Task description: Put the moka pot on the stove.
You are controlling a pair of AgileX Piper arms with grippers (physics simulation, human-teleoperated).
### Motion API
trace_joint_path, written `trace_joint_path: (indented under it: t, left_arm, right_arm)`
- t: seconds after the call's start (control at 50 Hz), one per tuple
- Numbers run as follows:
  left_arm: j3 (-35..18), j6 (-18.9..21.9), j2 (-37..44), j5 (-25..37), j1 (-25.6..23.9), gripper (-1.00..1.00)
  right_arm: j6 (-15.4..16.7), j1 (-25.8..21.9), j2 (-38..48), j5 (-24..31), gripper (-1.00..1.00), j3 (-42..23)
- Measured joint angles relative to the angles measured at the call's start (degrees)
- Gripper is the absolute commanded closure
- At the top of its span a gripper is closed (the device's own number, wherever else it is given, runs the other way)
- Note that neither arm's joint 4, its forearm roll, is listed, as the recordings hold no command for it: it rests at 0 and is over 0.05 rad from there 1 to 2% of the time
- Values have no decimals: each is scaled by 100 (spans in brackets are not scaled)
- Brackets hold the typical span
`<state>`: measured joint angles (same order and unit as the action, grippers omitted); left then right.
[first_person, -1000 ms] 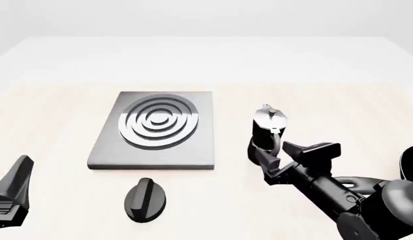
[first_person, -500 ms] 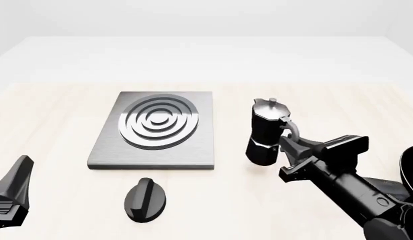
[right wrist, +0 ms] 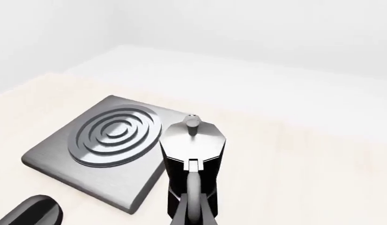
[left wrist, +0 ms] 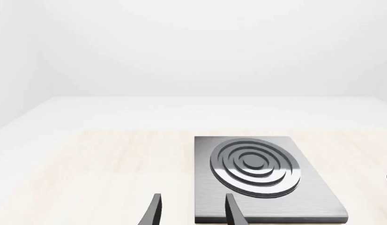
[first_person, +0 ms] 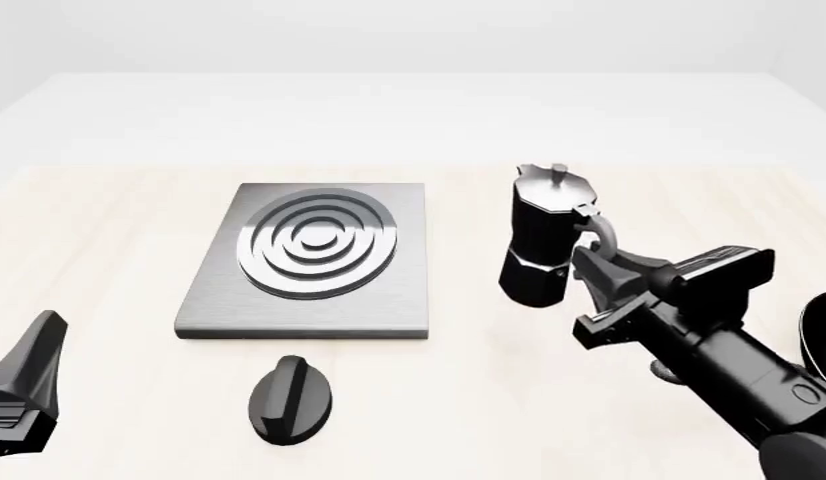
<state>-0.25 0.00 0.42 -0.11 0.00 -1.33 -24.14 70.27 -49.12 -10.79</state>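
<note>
The moka pot (first_person: 541, 243), black with a silver lid and knob, hangs upright a little above the table, to the right of the stove (first_person: 313, 258). My right gripper (first_person: 597, 266) is shut on the pot's curved handle (right wrist: 193, 194) from the right. In the right wrist view the moka pot (right wrist: 192, 152) stands just beside the stove (right wrist: 106, 140), off its slab. The stove is a grey square with shiny burner rings and nothing on it. My left gripper (first_person: 26, 380) rests low at the near left, its fingers (left wrist: 234, 213) open and pointing at the stove (left wrist: 262, 173).
A black oval dial knob (first_person: 290, 398) lies on the table just in front of the stove's near edge, and the same dial knob (right wrist: 32, 213) shows in the right wrist view. The light wood table ends in a white band at the back.
The right gripper has closed on the pot's handle, set the pot upright from a tilt and raised it slightly up and right. The left arm has not moved.
</note>
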Motion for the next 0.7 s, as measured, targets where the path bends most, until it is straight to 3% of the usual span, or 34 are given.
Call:
trace_joint_path:
  t: [0.36,0.7]
  left_arm:
    - [0,0,0,0,0,-100]
    - [0,0,0,0,0,-100]
  right_arm:
    - [149,-85,-271,409,100,-372]
    - [283,-199,-66,465,100,-814]
